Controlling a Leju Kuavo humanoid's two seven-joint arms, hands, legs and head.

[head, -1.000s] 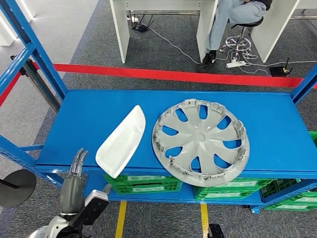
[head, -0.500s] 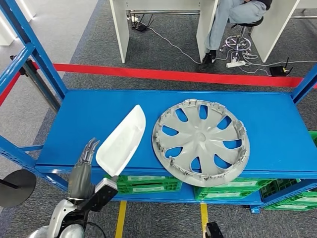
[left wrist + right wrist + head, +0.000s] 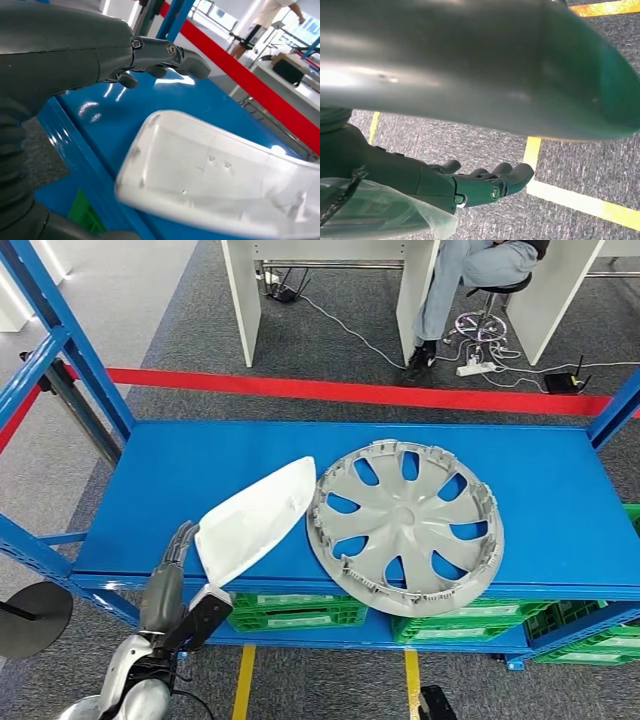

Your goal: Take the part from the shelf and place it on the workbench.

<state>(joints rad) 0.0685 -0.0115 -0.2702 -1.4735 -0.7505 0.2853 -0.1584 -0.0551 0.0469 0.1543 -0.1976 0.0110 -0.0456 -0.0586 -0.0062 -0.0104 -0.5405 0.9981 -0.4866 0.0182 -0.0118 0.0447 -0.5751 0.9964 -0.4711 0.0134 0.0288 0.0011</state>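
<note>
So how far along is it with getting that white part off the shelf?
Early on. Nothing is delivered: the white part and the grey wheel cover both lie on the blue shelf. In hand: the left hand is at the part's near end, fingers spread above it, with no firm grip visible. Left: grasping, lifting and carrying it to the workbench.

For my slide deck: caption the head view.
Robot's left hand reaches a white cover beside a grey hubcap on a blue shelf.
</note>
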